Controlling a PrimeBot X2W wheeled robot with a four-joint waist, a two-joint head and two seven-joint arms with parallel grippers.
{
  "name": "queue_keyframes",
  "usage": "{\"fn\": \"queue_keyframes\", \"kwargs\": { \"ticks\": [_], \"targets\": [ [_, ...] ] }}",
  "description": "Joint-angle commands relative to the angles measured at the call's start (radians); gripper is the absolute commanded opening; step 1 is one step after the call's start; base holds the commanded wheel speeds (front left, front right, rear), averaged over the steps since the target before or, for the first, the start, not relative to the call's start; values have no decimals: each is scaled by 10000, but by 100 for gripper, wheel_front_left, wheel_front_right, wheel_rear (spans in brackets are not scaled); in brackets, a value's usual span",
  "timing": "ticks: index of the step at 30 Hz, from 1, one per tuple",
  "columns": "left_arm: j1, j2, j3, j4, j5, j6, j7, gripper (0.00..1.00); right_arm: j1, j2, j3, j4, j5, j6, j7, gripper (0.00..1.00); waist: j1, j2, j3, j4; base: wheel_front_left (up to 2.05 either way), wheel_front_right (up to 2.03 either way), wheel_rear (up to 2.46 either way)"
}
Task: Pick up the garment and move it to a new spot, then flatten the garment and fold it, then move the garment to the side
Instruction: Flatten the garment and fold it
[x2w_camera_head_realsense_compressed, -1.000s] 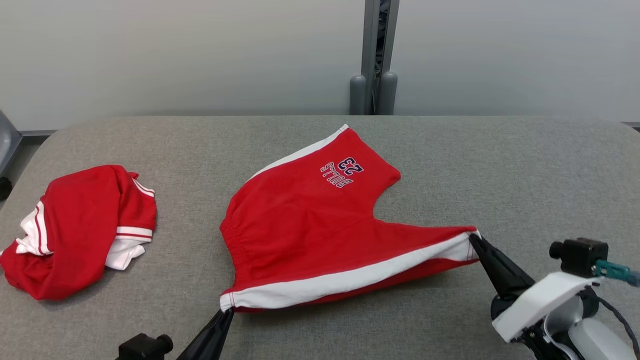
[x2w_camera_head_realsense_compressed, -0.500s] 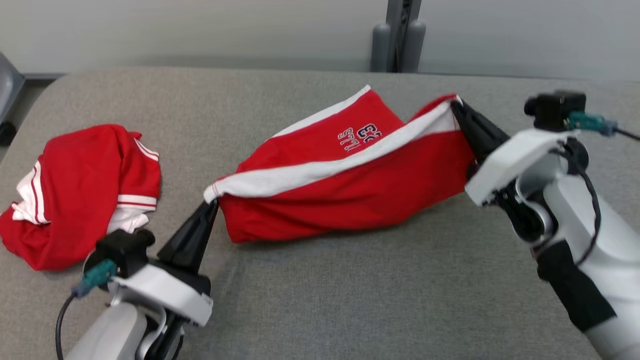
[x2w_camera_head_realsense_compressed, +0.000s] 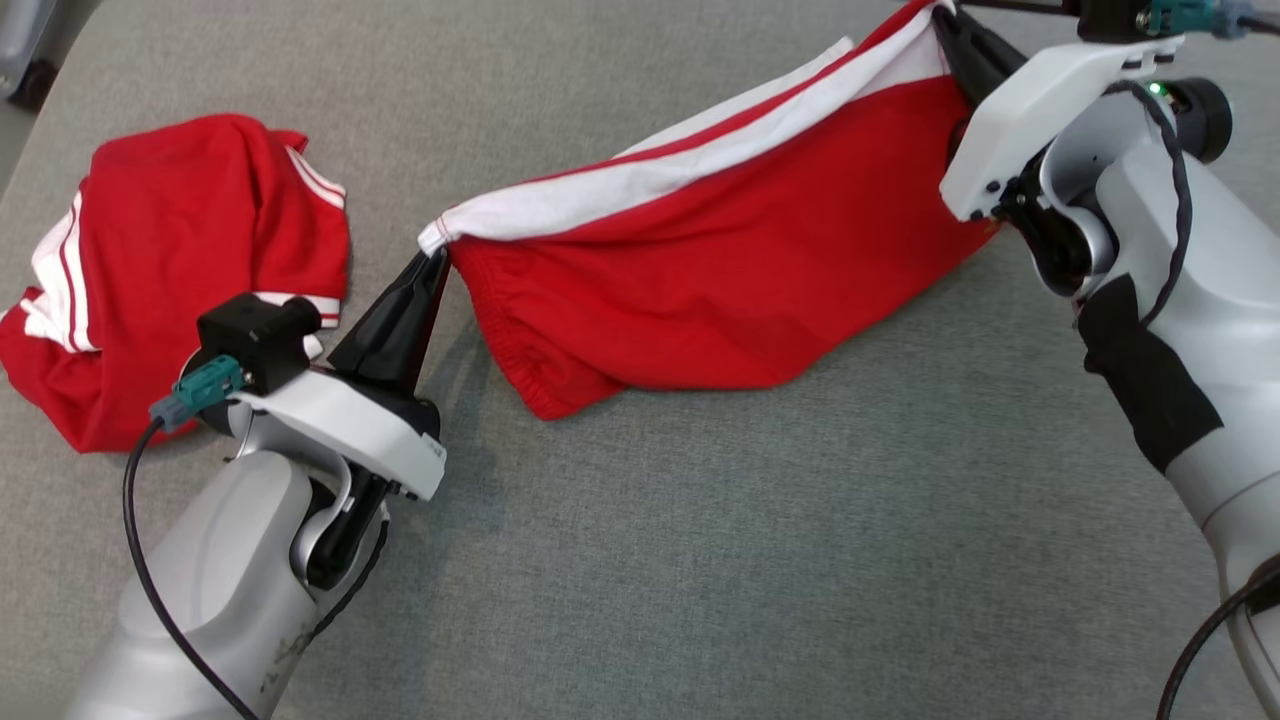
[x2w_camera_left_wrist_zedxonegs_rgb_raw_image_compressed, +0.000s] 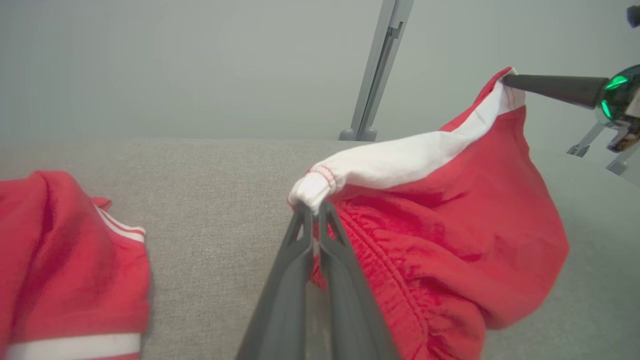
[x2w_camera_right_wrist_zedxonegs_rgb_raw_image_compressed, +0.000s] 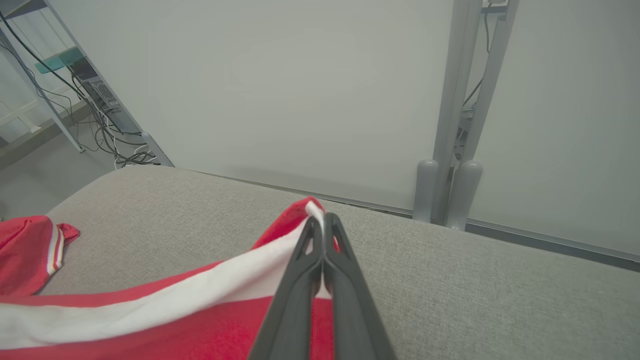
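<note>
Red shorts with a white side stripe hang stretched between the 2 grippers over the grey fabric table in the head view. The left gripper has its fingers pressed together on the waistband corner. The right gripper, held higher, pinches the far end of the stripe. The lower edge of the shorts appears to rest on the table between the 2 grippers. A second red garment with white trim lies crumpled to the left of the left gripper, apart from the shorts.

Left wrist view: the left gripper is clamped on the white waistband corner. The shorts sag to the right of its tips, and the right gripper grips their far upper corner.

Right wrist view: the right gripper is closed on the stripe's end. The shorts trail down and left from its tips. A grey metal post stands beyond the tips against a pale wall.
</note>
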Motion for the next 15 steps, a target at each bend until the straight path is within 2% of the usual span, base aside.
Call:
{"fn": "queue_keyframes", "kwargs": {
  "ticks": [1, 9, 15],
  "targets": [
    [-299, -35, -14, 83, -99, -12, -29, 0, -275, 3, 94, 297, 4, 1, -66, 0, 0, 0, 429, 297, 0, 0, 0],
    [-1026, -271, -567, 403, -346, -12, -29, 0, -1216, 332, 419, 1546, 57, 1, -249, 0, 0, 0, 991, 564, 0, 0, 0],
    [-1260, -442, -437, 627, -341, -12, -29, 0, -1531, 307, 522, 2096, -6, 1, -449, 0, 0, 0, 1163, 722, 0, 0, 0]
  ]
}}
